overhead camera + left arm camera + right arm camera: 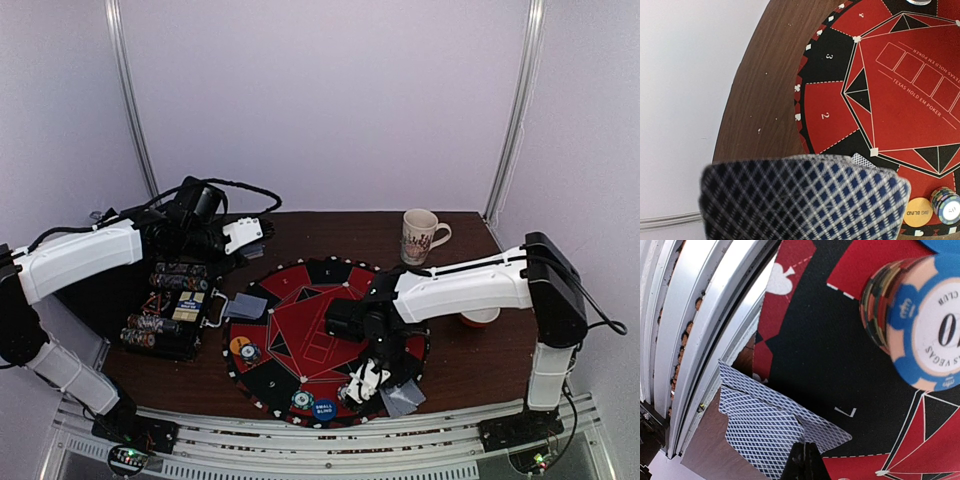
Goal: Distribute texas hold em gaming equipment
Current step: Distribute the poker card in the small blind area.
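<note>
Blue-checked paper playing cards point(800, 200) are sitting clamped in the left jaws. The right jaws are pinching two similar cards point(765, 435).

From above and behind, the top camera looks down on the whole round poker mat point(300, 335). The left wrist camera views the mat's left half closely; the right wrist camera, nearer still, its near rim.
</note>
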`<action>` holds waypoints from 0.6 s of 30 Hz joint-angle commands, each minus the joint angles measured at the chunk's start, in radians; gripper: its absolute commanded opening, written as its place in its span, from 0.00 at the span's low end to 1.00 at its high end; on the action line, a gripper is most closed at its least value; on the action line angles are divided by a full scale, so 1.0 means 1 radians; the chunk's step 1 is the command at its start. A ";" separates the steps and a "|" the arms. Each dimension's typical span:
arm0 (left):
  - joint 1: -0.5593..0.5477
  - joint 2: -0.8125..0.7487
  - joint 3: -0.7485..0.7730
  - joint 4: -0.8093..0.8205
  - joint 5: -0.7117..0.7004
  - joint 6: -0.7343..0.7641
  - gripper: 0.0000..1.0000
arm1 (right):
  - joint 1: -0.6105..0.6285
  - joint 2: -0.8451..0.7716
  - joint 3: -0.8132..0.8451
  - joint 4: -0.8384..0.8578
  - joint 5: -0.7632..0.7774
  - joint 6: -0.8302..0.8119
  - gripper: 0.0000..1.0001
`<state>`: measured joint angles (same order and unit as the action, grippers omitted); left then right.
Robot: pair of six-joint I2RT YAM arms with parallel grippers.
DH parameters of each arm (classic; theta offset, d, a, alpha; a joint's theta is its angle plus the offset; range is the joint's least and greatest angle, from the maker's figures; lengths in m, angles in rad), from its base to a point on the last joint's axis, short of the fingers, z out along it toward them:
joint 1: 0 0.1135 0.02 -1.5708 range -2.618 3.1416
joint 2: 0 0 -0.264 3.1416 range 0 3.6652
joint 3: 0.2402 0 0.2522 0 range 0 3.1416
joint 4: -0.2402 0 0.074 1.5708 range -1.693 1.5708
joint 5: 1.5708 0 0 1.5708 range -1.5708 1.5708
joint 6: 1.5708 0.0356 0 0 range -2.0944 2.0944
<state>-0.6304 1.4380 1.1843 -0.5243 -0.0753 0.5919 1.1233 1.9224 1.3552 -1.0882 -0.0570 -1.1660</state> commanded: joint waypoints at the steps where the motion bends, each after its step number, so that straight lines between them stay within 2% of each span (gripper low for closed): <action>1: -0.006 -0.027 -0.006 0.038 -0.005 0.003 0.42 | -0.005 0.008 -0.018 0.035 -0.018 0.030 0.00; 15: -0.005 -0.028 -0.007 0.030 -0.011 0.003 0.42 | -0.055 0.033 -0.005 0.055 -0.008 0.119 0.00; 18: -0.005 -0.025 -0.005 0.030 -0.008 0.002 0.42 | -0.054 0.032 0.003 0.069 0.015 0.143 0.13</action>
<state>-0.6304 1.4376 1.1843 -0.5247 -0.0761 0.5930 1.0744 1.9472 1.3483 -1.0298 -0.0689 -1.0649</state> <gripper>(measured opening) 0.424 0.053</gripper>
